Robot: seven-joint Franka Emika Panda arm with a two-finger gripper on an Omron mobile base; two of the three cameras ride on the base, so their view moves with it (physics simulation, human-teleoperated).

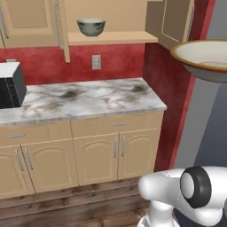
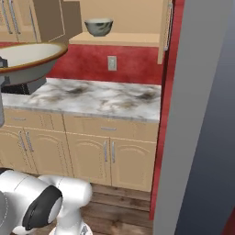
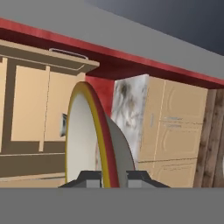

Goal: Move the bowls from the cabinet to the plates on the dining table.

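A: Nearest the hand camera, what is the gripper doing?

B: It is clamping narrowly on the rim of the tan bowl, one fingertip on each side of the wall. The bowl is rising edge-on straight up from between the tips.

A: And from the base cameras?

B: The tan bowl is hanging in the air at the right edge of the left base view, well above the marble counter and clear of it.

A: Farther back?

B: The grey-green bowl is sitting upright on the shelf of the open cabinet, well apart from the held bowl.
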